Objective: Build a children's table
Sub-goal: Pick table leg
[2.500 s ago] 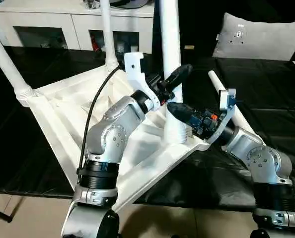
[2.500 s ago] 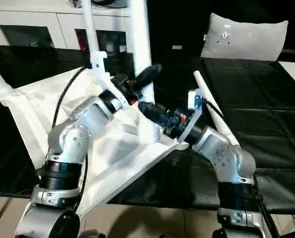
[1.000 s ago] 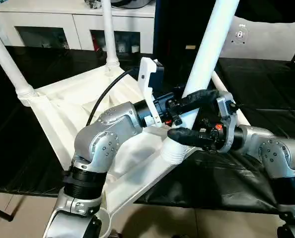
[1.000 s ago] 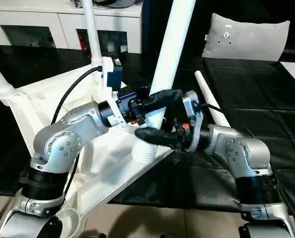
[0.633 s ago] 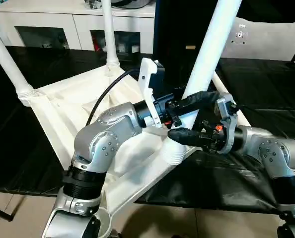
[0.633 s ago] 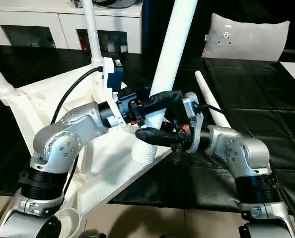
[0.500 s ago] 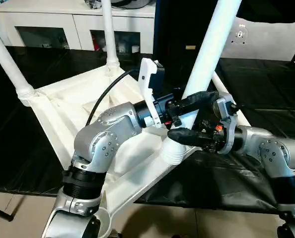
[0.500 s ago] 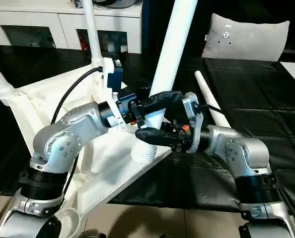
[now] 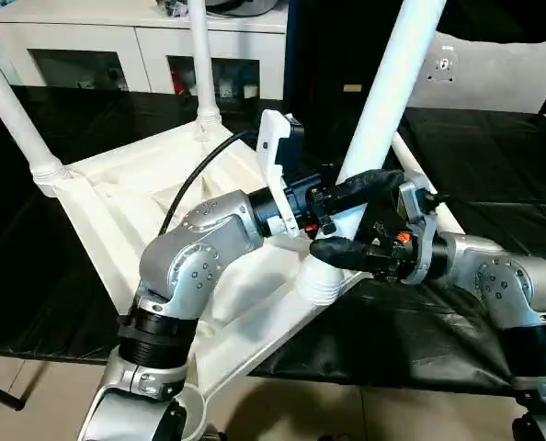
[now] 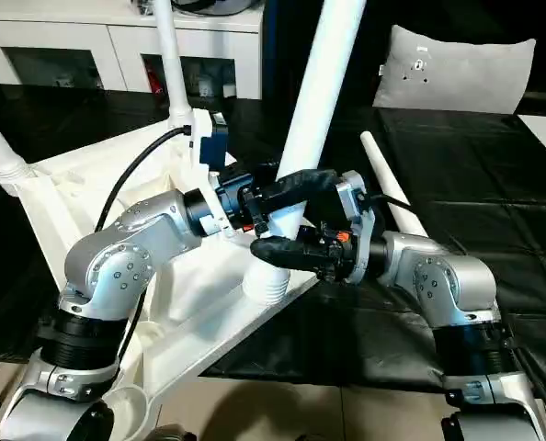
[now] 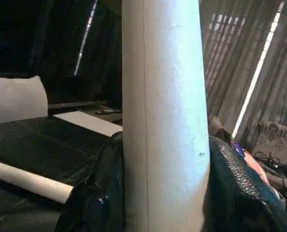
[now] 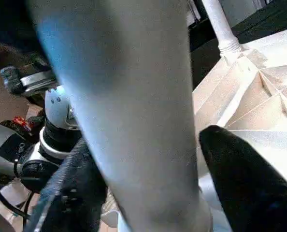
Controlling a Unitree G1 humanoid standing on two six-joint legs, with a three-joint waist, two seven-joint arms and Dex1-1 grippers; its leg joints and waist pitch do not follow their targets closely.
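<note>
Two legs (image 9: 198, 64) stand in your upturned top's (image 9: 117, 197) far sockets; a third leg (image 9: 383, 101) leans at its near right corner. Your left claw (image 9: 346, 191) pinches it; your right claw (image 9: 351, 250) straddles it, grip unclear. One spare leg (image 10: 390, 188) lies right.

White leg (image 12: 134, 111) runs between the right gripper's (image 12: 148, 188) two black fingers (image 12: 240, 179) — one each side. Behind: ribbed tabletop underside (image 12: 250, 106) — another leg (image 12: 221, 29) upright in its corner socket.
</note>
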